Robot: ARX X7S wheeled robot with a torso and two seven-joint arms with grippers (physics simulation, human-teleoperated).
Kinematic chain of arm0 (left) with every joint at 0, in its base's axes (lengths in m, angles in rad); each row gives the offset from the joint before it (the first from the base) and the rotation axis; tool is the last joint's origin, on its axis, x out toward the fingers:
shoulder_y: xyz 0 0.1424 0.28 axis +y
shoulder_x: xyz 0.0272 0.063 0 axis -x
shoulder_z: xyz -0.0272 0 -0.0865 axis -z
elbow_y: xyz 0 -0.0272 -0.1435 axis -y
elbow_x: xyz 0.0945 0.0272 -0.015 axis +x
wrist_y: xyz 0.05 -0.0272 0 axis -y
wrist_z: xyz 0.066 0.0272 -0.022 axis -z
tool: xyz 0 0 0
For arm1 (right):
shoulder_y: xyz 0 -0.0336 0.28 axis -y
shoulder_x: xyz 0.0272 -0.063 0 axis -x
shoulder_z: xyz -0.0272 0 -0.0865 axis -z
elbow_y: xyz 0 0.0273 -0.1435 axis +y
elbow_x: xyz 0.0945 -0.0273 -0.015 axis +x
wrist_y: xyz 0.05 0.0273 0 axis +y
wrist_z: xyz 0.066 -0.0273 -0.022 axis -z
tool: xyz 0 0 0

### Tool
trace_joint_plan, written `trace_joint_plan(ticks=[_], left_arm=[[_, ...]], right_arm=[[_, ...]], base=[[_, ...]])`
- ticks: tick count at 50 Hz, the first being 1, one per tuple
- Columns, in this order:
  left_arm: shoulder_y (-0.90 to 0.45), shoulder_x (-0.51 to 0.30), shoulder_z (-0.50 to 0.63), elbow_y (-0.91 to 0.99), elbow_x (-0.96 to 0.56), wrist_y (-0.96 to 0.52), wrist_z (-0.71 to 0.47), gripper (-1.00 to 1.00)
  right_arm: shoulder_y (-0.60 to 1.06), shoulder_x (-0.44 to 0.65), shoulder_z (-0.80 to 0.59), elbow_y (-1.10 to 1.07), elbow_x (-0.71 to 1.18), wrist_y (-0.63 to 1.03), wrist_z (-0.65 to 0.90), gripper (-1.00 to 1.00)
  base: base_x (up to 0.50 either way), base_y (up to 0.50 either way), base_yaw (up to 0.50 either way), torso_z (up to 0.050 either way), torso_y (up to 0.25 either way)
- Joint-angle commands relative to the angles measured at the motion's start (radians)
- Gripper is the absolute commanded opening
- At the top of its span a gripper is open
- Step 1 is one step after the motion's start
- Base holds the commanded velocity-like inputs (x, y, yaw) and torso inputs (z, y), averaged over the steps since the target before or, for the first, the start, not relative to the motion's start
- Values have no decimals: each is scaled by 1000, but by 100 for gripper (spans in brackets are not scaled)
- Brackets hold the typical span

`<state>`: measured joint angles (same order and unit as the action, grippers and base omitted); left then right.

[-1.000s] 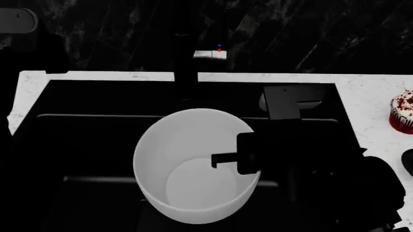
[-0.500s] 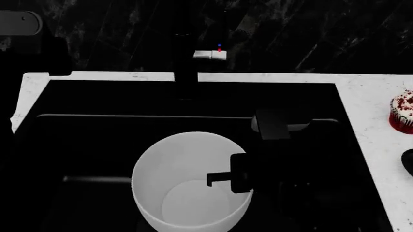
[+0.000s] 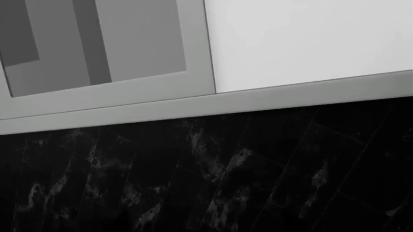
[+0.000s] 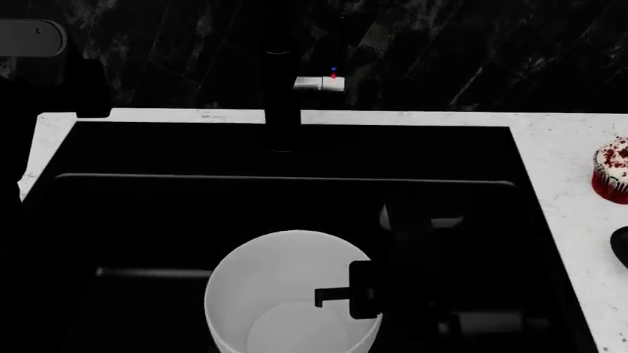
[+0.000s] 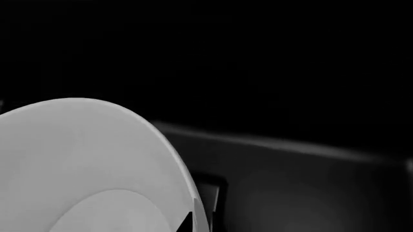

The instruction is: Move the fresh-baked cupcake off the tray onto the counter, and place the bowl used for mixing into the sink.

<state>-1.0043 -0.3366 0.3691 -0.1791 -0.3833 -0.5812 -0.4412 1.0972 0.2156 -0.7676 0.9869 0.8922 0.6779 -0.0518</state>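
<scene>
The white bowl (image 4: 279,294) is low inside the black sink (image 4: 147,198), near its front. My right gripper (image 4: 365,293) is shut on the bowl's right rim, with one finger (image 4: 334,296) inside the wall. In the right wrist view the bowl (image 5: 84,164) fills the lower left and its rim runs between my fingers (image 5: 213,193). I cannot tell if the bowl touches the sink floor. The cupcake (image 4: 612,176) stands on the white counter (image 4: 569,147) at the far right. A black rounded edge (image 4: 620,250), perhaps the tray's corner, shows just in front of it. My left gripper is out of view.
The black faucet (image 4: 282,110) stands at the sink's back rim, behind the bowl. A dark marbled wall rises behind the counter. The left wrist view shows grey cabinet fronts (image 3: 129,48) above that dark wall.
My right gripper and the bowl have moved down and toward the sink's front, deeper into the basin. The cupcake has not moved.
</scene>
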Motion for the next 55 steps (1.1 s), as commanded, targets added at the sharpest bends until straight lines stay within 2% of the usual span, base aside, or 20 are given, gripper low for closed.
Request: trace_joint_plan(ticks=[1, 10, 16, 40, 55], left_arm=[[-2, 1, -9, 1, -8, 1, 13, 100], [-5, 2, -6, -1, -9, -1, 12, 100], [-9, 3, -2, -6, -8, -1, 13, 100], [-2, 0, -2, -4, -14, 3, 11, 100], [1, -2, -1, -1, -16, 5, 10, 100]], right_arm=[[15, -46, -5, 123, -31, -62, -66, -100], [47, -113, -19, 314, -69, -143, -151, -100], [39, -119, 30, 321, -117, -138, -158, -100], [-7, -156, 467, 321, -579, -94, -216, -100], [-38, -175, 622, 321, -754, -89, -239, -100]], base=[[0, 0, 0, 0, 0], [0, 0, 0, 0, 1], [0, 0, 0, 0, 0], [0, 0, 0, 0, 0], [0, 0, 0, 0, 1]])
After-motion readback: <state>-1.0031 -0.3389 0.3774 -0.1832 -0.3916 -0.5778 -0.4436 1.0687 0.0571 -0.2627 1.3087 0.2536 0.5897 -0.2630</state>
